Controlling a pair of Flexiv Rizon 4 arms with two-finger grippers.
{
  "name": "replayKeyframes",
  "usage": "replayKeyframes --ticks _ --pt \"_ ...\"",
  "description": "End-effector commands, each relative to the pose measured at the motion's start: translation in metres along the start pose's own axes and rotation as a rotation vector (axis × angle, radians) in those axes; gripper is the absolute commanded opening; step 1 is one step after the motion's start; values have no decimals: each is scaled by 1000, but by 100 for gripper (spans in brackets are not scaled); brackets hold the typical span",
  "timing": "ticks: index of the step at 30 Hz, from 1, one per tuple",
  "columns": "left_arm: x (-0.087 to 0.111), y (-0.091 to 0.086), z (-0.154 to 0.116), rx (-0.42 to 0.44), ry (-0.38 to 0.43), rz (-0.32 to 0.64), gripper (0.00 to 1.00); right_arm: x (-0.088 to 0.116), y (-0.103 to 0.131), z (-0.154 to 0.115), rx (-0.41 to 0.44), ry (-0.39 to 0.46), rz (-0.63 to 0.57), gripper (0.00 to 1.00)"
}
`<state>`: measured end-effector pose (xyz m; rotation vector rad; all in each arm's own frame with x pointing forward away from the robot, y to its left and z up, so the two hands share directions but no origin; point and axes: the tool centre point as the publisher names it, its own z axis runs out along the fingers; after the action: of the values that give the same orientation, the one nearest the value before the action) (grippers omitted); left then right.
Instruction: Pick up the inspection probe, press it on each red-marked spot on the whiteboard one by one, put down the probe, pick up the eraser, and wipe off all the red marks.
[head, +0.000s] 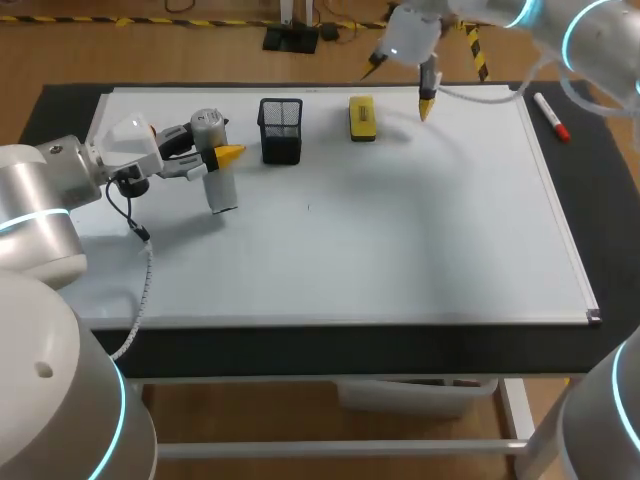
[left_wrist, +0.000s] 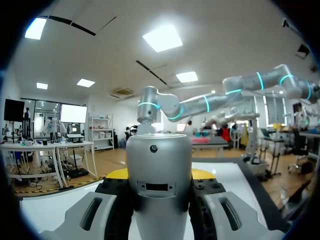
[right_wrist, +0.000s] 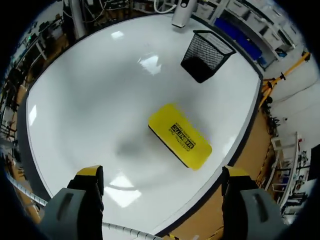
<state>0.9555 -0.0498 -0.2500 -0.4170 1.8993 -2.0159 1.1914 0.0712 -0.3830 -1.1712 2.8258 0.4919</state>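
Observation:
The inspection probe (head: 218, 175), a silver cylinder, stands upright at the whiteboard's (head: 400, 230) left end. My left gripper (head: 220, 158) is shut on it, and in the left wrist view the probe (left_wrist: 159, 180) fills the space between the fingers. The yellow eraser (head: 362, 117) lies flat near the board's far edge, beside a black mesh basket (head: 281, 130). My right gripper (head: 400, 85) hangs open above the far edge, right of the eraser. In the right wrist view the eraser (right_wrist: 180, 142) lies just ahead of the wide-open fingers (right_wrist: 90, 175). No red marks show on the board.
A red-capped marker (head: 551, 115) lies on the black table surface beyond the whiteboard's right edge. The mesh basket (right_wrist: 206, 55) stands beyond the eraser as seen from the right wrist. The left arm's cable (head: 145, 270) trails over the board's left end.

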Motion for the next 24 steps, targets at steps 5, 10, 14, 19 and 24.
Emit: replayKeyframes --ticks 5,10,14,19,24 --pt "0 0 -1 2 1 1 0 28 8 -43 -146 -8 164 100" --pt "0 0 -1 2 1 1 0 36 13 -57 -171 -91 174 100" --pt "0 0 -1 2 1 1 0 43 17 -68 -215 -105 228 100" --pt "0 0 -1 2 1 1 0 54 21 -80 -235 -155 276 100" --pt "0 0 -1 2 1 1 0 64 26 -91 -254 -167 331 100"
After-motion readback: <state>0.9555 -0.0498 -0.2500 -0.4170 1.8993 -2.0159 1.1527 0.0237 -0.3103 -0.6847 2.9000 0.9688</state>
